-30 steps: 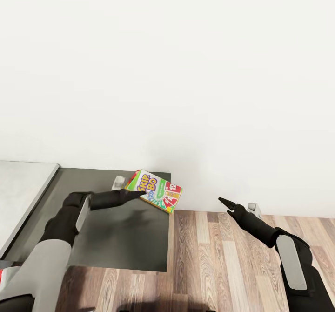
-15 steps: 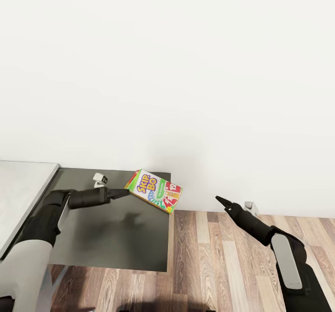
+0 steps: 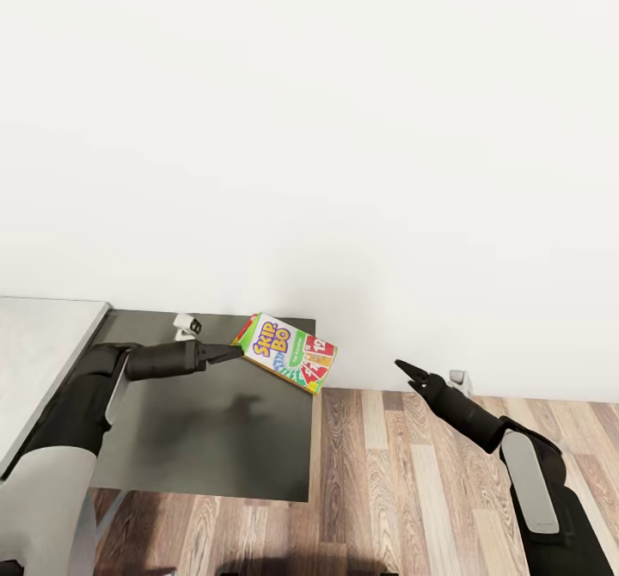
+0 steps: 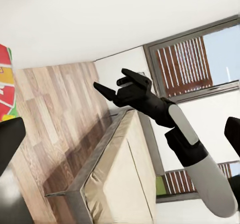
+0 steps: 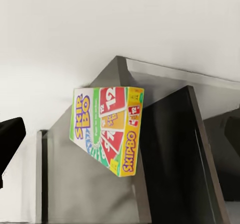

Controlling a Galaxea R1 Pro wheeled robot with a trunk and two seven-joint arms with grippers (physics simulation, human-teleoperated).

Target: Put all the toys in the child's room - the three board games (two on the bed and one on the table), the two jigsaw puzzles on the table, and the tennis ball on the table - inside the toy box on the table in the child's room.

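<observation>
Nearest you, the wood floor [image 3: 413, 473] runs under both arms. Your right tool [image 3: 406, 370] hangs over that floor, well clear of the tabletop [image 3: 215, 438], fingers wide open and carrying nothing; it looks parked out of the way, leaving the left arm free to work.

Further out, the dark corner section of the tabletop carries the board game [image 3: 284, 353], the pale box with green edges. It sits at the far right corner of the tabletop, askew and overhanging the edge. In the right wrist view the board game [image 5: 107, 129] shows its lid and one yellow side; the box is lying flat.

Your left tool [image 3: 230, 352] meets the box at its left corner. Whether the fingers are clamped on that corner or merely touching it, I cannot tell. A corner hold on a thin, overhanging box is, in my judgement, weak; expect it to pivot or slip toward the floor.

Beyond the tabletop stands a plain white wall [image 3: 344, 129]. The left wrist view takes in the bed [image 4: 120, 184].
</observation>
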